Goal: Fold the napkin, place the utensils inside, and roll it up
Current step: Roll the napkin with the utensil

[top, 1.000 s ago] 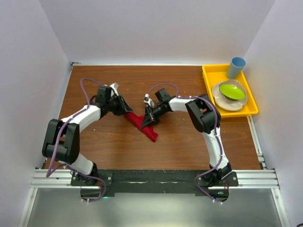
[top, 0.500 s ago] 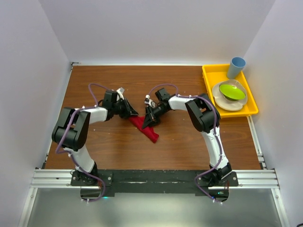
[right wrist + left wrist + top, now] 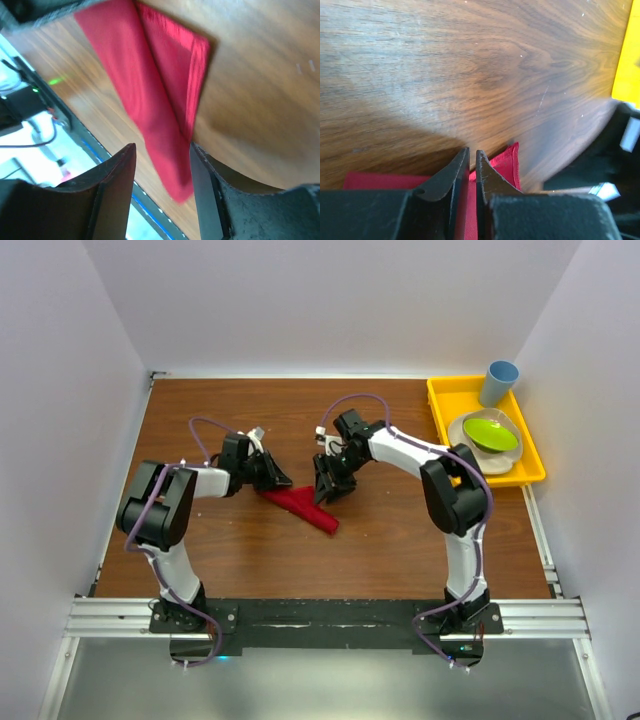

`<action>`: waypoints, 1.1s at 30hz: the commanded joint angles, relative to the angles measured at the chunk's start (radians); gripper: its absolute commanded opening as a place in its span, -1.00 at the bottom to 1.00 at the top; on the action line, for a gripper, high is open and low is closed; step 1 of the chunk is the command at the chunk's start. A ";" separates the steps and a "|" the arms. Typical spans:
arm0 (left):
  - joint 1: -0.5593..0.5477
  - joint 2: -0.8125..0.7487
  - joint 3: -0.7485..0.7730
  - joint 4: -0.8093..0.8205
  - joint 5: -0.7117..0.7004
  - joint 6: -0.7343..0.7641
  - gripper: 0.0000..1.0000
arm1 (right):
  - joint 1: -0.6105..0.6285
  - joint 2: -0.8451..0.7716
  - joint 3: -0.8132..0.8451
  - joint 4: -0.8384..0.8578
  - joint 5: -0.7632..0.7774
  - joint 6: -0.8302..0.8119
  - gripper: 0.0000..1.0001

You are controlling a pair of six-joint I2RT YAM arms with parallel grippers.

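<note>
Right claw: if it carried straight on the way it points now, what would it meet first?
Probably the red napkin, lying directly ahead of the open right claw; the gap to it is hard to judge.

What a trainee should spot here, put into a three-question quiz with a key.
1. True or false: the right gripper is clamped on the napkin.
2. What sits on the plate in the yellow tray? A) a spoon B) a green bowl C) a red mug
3. Fill in: the cup on the tray is ___.
Key: 1 false, its jaws stand open over the napkin; 2 B; 3 blue.
</note>
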 commanded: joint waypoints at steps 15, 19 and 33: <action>0.005 0.018 0.029 -0.096 -0.067 0.080 -0.69 | 0.079 -0.173 -0.244 0.078 0.406 -0.065 -0.11; 0.006 -0.031 0.110 -0.179 -0.082 0.081 -0.63 | 0.107 -0.230 -0.168 0.012 0.501 -0.084 0.04; 0.135 -0.266 0.293 -0.688 -0.331 0.052 0.10 | 0.397 -0.134 0.088 -0.001 0.841 -0.333 0.39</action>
